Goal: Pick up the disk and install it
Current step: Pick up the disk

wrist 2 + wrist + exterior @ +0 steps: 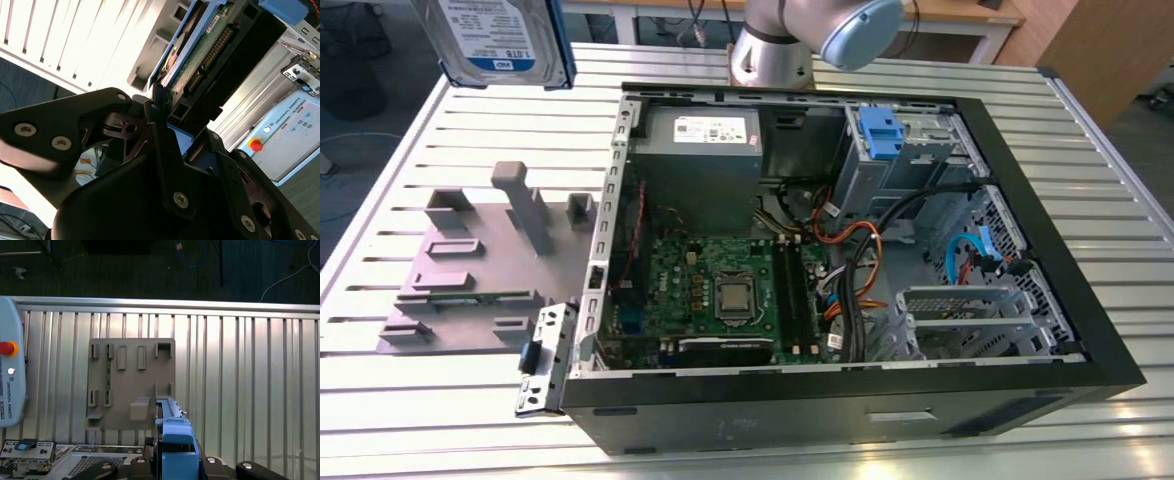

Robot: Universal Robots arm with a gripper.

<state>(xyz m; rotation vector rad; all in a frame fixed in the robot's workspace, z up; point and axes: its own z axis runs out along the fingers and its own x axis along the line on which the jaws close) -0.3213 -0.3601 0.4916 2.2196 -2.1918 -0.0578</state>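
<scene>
The disk (500,40), a silver hard drive with a white-and-blue label in a blue carrier, hangs high above the table at the exterior view's far left, clear of the grey holder plate (467,270). In the second wrist view my gripper (182,107) is shut on the disk (200,55), whose green circuit board and connector face the camera. The first wrist view looks edge-on along the disk's blue carrier (175,437), held between the black fingers (145,462) above the holder plate (130,385).
An open computer case (1067,330) lies on the slatted table, with a grey power supply (700,130), a motherboard (727,290) and a drive bay with a blue bracket (881,135). The arm's base (787,40) stands behind it. A teach pendant (10,365) lies at the table's edge.
</scene>
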